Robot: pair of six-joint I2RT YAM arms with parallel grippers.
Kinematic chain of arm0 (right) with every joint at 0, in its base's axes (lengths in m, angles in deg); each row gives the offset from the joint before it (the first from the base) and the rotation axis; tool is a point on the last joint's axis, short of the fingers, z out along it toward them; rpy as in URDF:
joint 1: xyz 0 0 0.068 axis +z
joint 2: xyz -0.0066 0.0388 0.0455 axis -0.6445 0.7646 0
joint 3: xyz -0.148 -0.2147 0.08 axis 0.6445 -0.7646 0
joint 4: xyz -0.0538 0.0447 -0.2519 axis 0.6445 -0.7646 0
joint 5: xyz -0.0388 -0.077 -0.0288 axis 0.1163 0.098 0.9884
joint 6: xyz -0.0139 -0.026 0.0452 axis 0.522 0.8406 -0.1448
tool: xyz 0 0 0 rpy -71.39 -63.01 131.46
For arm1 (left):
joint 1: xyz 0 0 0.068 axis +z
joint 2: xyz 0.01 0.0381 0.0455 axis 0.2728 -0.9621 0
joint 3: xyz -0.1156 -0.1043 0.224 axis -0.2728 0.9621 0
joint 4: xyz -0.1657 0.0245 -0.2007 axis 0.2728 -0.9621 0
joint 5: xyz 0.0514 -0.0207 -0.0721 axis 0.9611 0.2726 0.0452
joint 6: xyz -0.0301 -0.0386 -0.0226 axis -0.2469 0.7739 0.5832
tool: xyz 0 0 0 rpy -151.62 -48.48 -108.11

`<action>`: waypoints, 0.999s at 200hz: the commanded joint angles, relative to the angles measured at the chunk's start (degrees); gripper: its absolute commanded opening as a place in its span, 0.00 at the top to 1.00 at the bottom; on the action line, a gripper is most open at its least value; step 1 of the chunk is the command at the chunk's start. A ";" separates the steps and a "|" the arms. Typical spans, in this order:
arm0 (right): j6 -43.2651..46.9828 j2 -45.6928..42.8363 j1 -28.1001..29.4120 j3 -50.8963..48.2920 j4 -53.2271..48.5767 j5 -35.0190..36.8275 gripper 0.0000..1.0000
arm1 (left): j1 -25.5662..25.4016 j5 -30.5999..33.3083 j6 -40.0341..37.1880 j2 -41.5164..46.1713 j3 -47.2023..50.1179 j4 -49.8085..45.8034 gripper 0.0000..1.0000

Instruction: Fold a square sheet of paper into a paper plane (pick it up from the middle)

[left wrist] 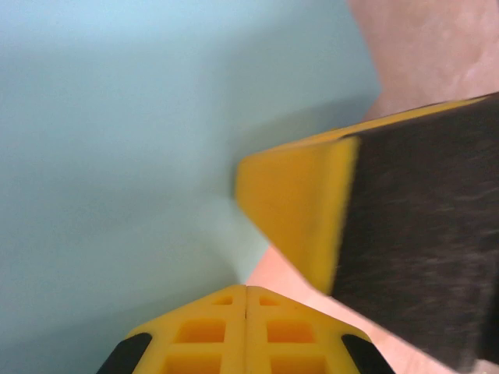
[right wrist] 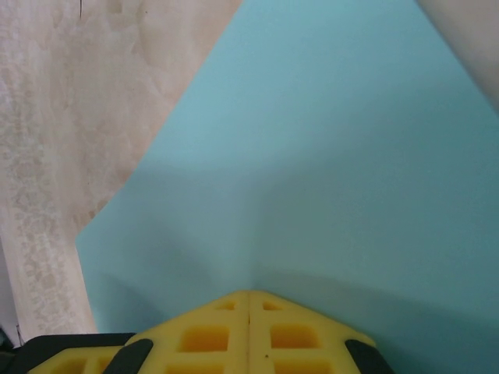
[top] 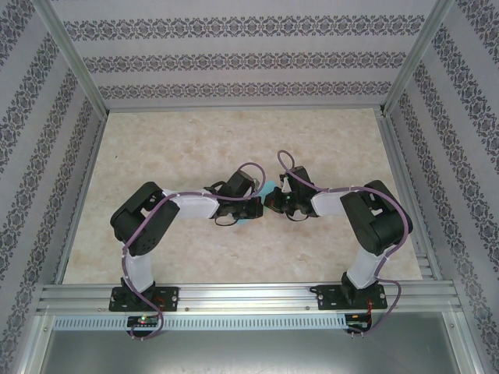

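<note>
My left claw [top: 251, 209] and right claw [top: 274, 204] crowd nose to nose over the turquoise sheet [top: 263, 190], blocking each other; the tabletop [top: 195, 140] beyond lies open to the patterned walls [top: 234, 54].

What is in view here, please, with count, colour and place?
paper: one, turquoise, mid-table between the grippers.
table: one, beige marbled, inside the enclosure.
walls: three, grey-patterned white, around the table.
rail: one, silver, near edge, bearing the arm bases.
arms: two, black and white, reaching inward from the rail.
left gripper: one, yellow fingers, shut on the paper.
right gripper: one, yellow fingers, shut on the paper.
</note>
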 commanded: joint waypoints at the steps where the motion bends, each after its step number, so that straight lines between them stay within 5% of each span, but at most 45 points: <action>1: -0.27 3.33 -0.46 -2.54 -4.85 3.63 1.00 | 0.73 0.89 1.06 -1.37 3.00 3.15 0.95; 200: 2.24 4.13 -2.71 -1.46 -14.19 7.75 1.00 | 5.26 -8.26 -0.45 5.83 18.75 9.26 0.95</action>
